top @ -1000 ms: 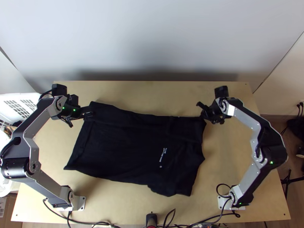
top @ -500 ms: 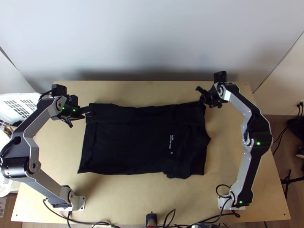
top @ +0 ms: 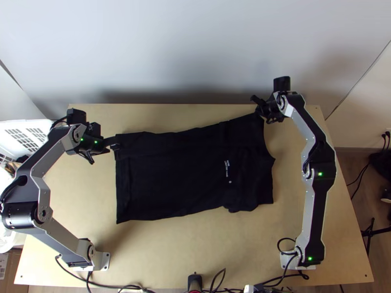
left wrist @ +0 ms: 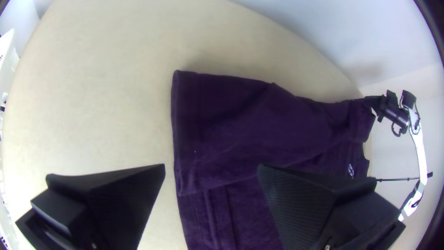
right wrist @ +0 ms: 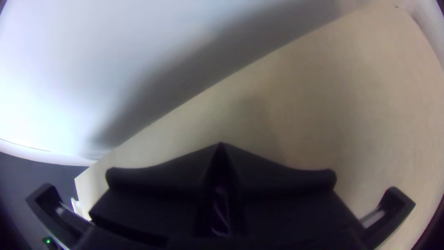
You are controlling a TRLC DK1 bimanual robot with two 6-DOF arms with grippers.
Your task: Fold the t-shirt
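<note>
By the bench's (top: 73,195) left edge, a basket (top: 29,125) is seen. The lettered shirt (top: 176,180) is pinched by the right gripper (top: 258,108); the left gripper (top: 104,154) is parted.

The t-shirt (top: 176,180) is lying on the desk (top: 195,254), its far-left corner sitting near the left gripper (top: 104,152), its far-right corner resting in the right gripper (top: 259,112). A wall (top: 195,53) is standing behind.

Room to pass over table (top: 171,249) between t-shirt's (top: 171,176) near edge and cables (top: 90,282). Wall (top: 195,58) blocks far side. Left gripper (top: 114,145) obstructs far left corner, right gripper (top: 257,106) far right.
</note>
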